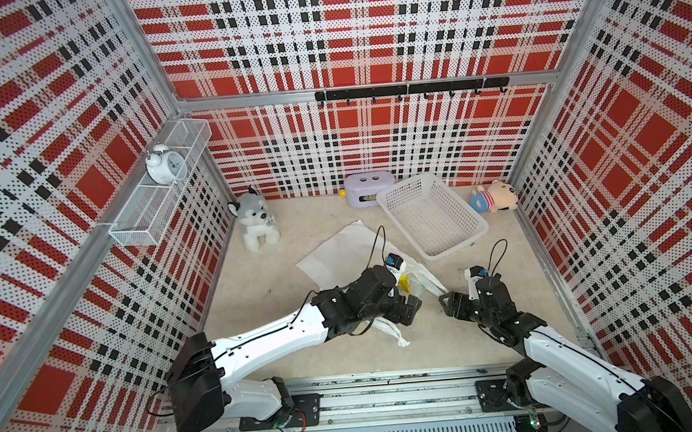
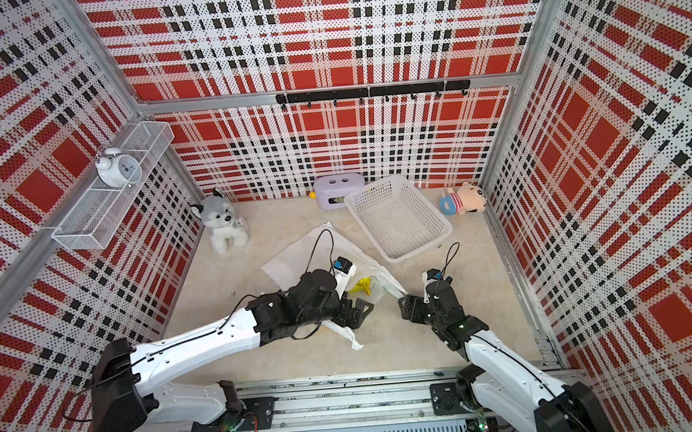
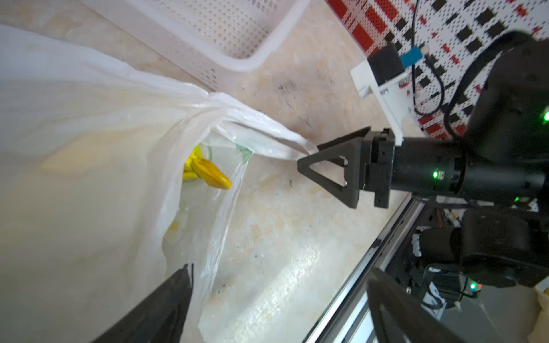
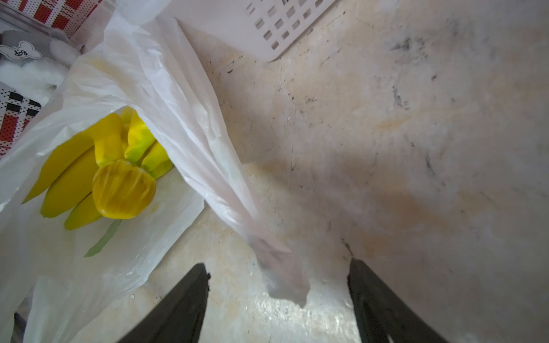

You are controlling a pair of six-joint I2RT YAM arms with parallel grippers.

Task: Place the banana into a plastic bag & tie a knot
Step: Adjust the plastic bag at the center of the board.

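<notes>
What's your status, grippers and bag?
Left gripper open. Right gripper open, handle between jaws. Banana in bag, not tied. Nothing in the way.

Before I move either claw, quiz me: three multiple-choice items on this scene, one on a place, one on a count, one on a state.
1. Where is the banana? A inside the plastic bag; B beside it; C held aloft.
2. How many plush toys? A one; B two; C three.
3. The left claw is: A shut on the bag; B shut empty; C open.
A: yellow fruit shows within the bag's mouth. B: a husky and a striped-shirt doll. C: its fingers stand wide apart.
</notes>
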